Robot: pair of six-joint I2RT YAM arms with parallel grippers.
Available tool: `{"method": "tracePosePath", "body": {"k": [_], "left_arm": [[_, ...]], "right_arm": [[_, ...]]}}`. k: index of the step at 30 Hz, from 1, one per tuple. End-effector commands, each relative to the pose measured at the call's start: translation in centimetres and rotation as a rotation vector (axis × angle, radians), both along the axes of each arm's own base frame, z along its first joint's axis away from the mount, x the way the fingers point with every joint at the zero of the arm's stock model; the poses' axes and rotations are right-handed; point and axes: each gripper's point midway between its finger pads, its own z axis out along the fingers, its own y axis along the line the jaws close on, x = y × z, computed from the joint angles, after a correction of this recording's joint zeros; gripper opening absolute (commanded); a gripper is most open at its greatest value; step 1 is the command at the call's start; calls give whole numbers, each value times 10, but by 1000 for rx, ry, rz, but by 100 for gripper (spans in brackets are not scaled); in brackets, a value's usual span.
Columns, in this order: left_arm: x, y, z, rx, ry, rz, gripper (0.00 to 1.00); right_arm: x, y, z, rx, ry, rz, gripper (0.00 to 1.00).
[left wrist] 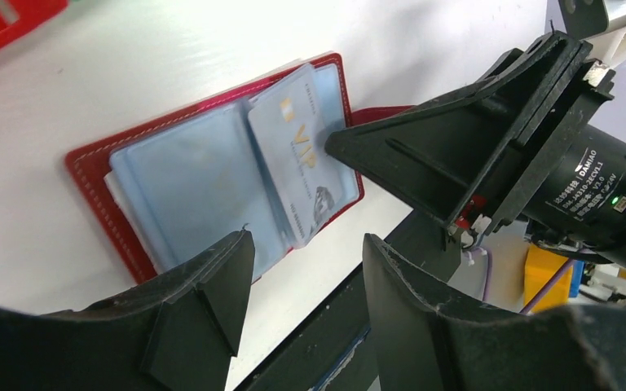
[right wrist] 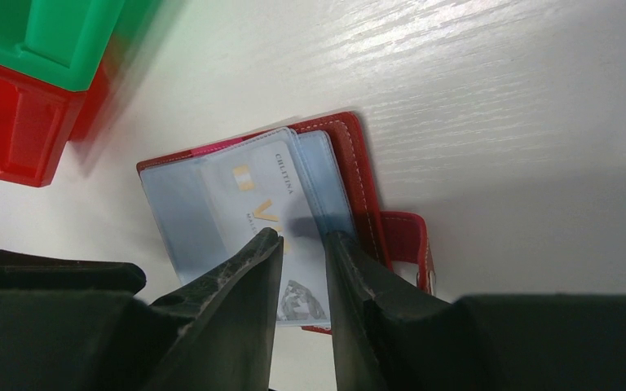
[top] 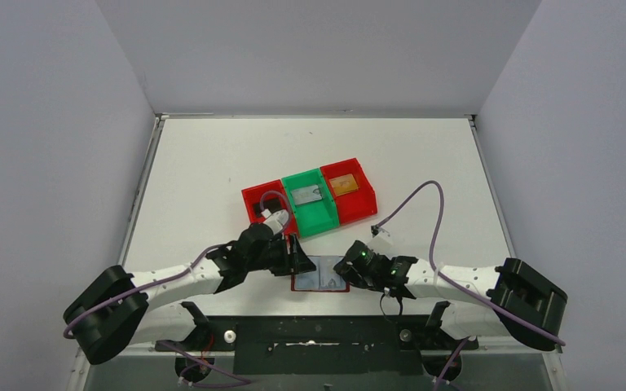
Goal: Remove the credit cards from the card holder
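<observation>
Left end effector (left wrist: 308, 244) spread empty; right end effector (right wrist: 304, 238) at silver card (right wrist: 253, 191), grip unclear; card holder (top: 319, 276) lies left-right.

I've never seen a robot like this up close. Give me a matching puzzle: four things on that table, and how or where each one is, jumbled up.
Things:
1. card holder
2. green bin
3. left claw
4. VIP card

States:
A. fingers apart, nothing between them
B. has a grey card inside
C. at the tips of the right claw
D. lying open on the table

Pairs: 1-D, 2-B, 3-A, 4-C
</observation>
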Motion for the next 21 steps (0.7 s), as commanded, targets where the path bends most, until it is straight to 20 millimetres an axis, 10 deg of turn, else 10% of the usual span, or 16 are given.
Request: {"method": "tracePosePath", "body": {"k": [1, 21], "left_arm": [[7, -29, 25, -63, -70, -96, 50], [-3, -38, -14, -53, 54, -82, 41]], "right_arm": [[-12, -23, -25, -106, 73, -7, 26], [-11, -14, -24, -57, 63, 28, 26]]}}
